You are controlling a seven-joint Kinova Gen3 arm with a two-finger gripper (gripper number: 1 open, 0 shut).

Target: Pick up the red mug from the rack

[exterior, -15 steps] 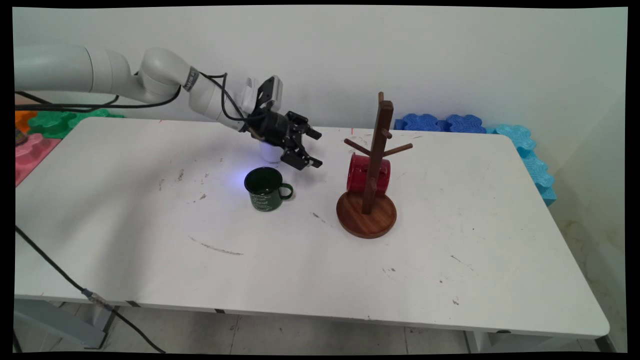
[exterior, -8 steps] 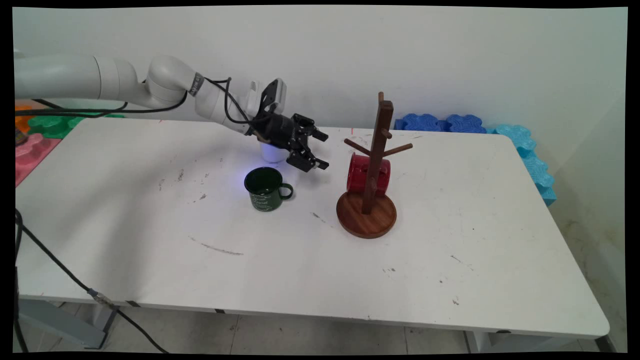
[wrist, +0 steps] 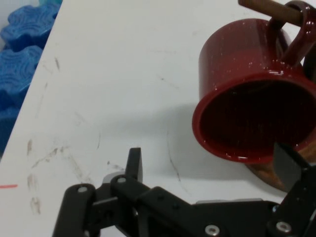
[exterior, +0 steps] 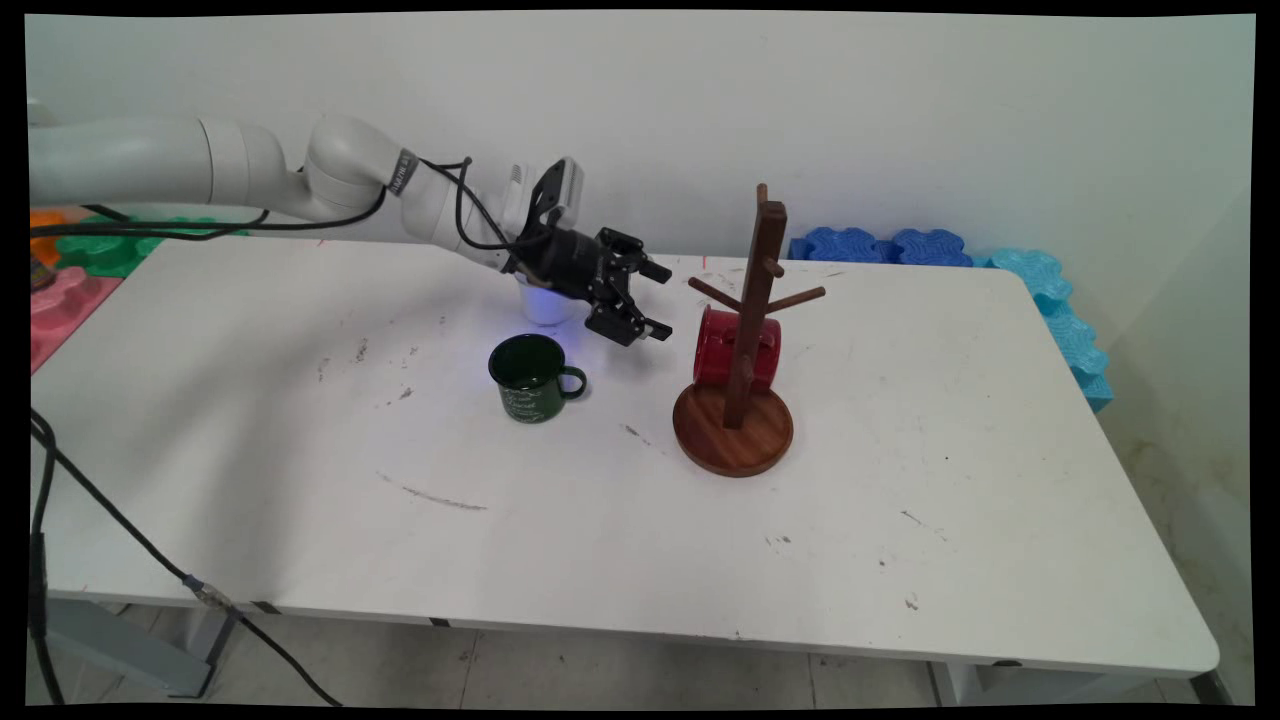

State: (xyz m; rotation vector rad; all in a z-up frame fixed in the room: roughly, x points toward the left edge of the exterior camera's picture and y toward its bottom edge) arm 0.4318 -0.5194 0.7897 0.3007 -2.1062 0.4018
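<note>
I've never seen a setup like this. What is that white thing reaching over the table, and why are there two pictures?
It is a robot arm ending in a black pincer. One picture comes from a fixed camera looking down across the white table; the other from a camera on the hand, looking along the pincer. The pincer is open and holds nothing. Nearest to it is a red mug hanging by its handle on a wooden mug stand. A green mug stands on the table, with a white cup behind it, partly hidden by the arm.
</note>
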